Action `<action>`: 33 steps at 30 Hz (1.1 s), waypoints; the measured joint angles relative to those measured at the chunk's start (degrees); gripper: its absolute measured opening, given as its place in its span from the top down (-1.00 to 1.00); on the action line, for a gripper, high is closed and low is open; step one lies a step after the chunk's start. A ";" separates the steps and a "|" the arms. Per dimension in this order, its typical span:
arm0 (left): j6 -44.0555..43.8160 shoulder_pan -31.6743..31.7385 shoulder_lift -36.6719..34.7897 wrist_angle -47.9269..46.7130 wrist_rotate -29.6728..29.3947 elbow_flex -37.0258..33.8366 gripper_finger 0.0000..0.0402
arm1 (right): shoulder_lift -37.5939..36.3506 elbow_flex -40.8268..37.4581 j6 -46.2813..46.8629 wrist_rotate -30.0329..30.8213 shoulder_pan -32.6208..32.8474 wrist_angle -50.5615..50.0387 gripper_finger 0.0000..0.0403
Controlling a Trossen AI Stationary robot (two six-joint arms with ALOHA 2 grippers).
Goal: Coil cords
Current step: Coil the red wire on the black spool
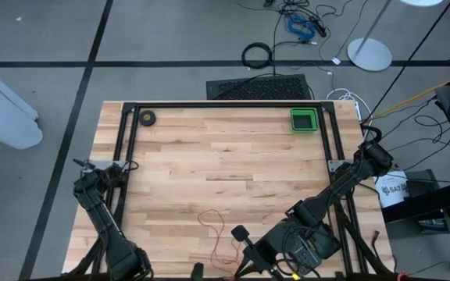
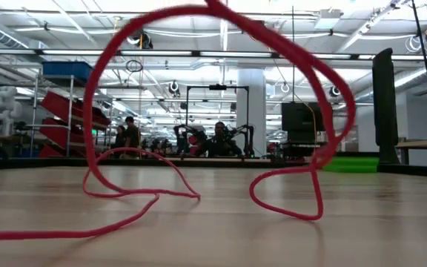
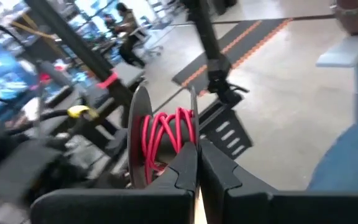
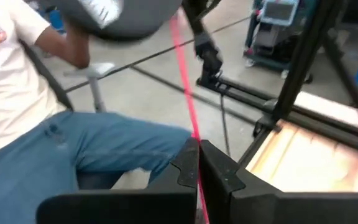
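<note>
Green tray and dark tape roll at table's far edge.

Left gripper clamped; right gripper clamped

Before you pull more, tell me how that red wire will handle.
Probably springy rather than limp: the red wire arches up off the table unsupported. Likely light and easily dragged, being thin. Its loose loops may snag or tangle while the right gripper, shut on it, pulls.
</note>
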 joint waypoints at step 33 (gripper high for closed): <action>-4.97 -5.75 -1.68 -6.30 -24.04 0.11 0.96 | -5.51 -0.20 3.88 4.99 5.22 -17.90 1.00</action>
